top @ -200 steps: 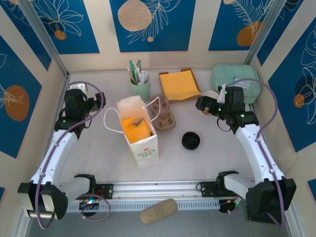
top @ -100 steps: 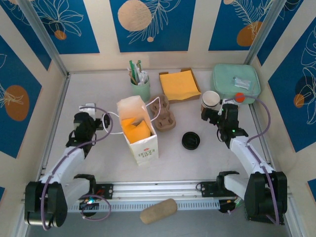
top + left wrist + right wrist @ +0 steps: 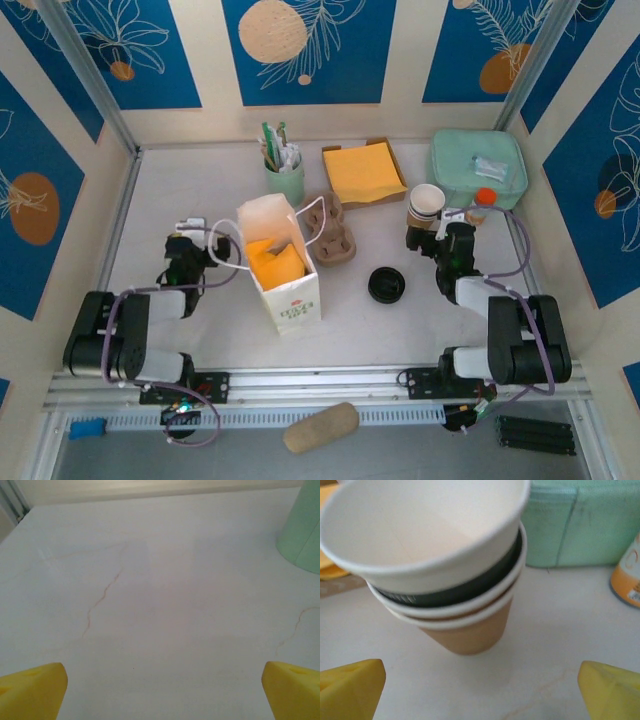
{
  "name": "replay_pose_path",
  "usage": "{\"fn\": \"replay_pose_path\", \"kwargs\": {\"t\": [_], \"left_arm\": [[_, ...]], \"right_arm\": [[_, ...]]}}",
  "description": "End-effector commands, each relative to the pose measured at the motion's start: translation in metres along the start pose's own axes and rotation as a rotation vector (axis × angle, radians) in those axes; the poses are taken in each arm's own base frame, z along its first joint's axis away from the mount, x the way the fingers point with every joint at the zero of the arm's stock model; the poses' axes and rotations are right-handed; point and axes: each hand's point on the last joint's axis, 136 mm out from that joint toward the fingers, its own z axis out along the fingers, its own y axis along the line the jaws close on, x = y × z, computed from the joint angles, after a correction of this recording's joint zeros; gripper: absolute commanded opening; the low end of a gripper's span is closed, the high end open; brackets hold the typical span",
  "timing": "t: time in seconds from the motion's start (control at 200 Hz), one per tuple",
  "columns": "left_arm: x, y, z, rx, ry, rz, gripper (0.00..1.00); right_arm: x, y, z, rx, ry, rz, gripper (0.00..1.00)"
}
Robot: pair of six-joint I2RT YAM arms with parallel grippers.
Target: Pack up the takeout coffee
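- My right claw [image 3: 480,690] stands wide apart, its two yellow tips at the bottom corners of the wrist view, holding nothing.
- Straight ahead of it, centred between the tips and not touching either, stands a stack of paper cups [image 3: 470,625]: tan sides, white rims, and the top cup tilted so that its white inside shows.
- A dark band sits between that top cup and the rim below it. I cannot tell whether it is a lid, so I cannot tell whether the takeout coffee is in this stack.
- Behind the stack lies a mint-green pouch [image 3: 580,525], and an orange-labelled bottle [image 3: 627,580] stands at its right.
- From above, a loose black lid [image 3: 386,285] lies on the table [image 3: 420,320], to the left of my right claw and nearer the arm bases than the stack.
- My left claw [image 3: 160,690] is also spread wide and empty, with bare table between its tips and a mint-green cup [image 3: 302,535] ahead to the right.
- The white paper bag [image 3: 280,265] stands between my left claw and the stack, so the two are well apart.
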Motion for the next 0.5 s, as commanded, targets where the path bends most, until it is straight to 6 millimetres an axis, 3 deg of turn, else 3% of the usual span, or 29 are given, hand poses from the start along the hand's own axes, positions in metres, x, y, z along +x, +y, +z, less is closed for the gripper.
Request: {"fn": "replay_pose_path", "kwargs": {"t": [0.0, 0.17, 0.215, 0.3, 0.495], "left_arm": [[-0.022, -0.005, 0.003, 0.034, -0.123, 0.027, 0.99], [-0.010, -0.011, 0.017, 0.067, -0.084, 0.039, 0.99], [-0.010, -0.013, 0.020, 0.076, -0.062, 0.041, 0.99], [-0.008, -0.014, 0.028, 0.083, -0.019, 0.045, 0.99], [-0.008, -0.014, 0.031, 0.085, -0.010, 0.044, 1.00]], "right_arm": [[-0.030, 0.013, 0.002, -0.086, -0.130, -0.011, 0.99], [-0.015, 0.019, 0.013, -0.096, -0.201, -0.038, 0.99], [-0.009, 0.022, 0.017, -0.115, -0.149, -0.050, 0.99], [-0.011, 0.033, 0.023, -0.183, -0.111, -0.073, 0.99], [-0.010, 0.032, 0.026, -0.190, -0.075, -0.061, 0.99]]}}
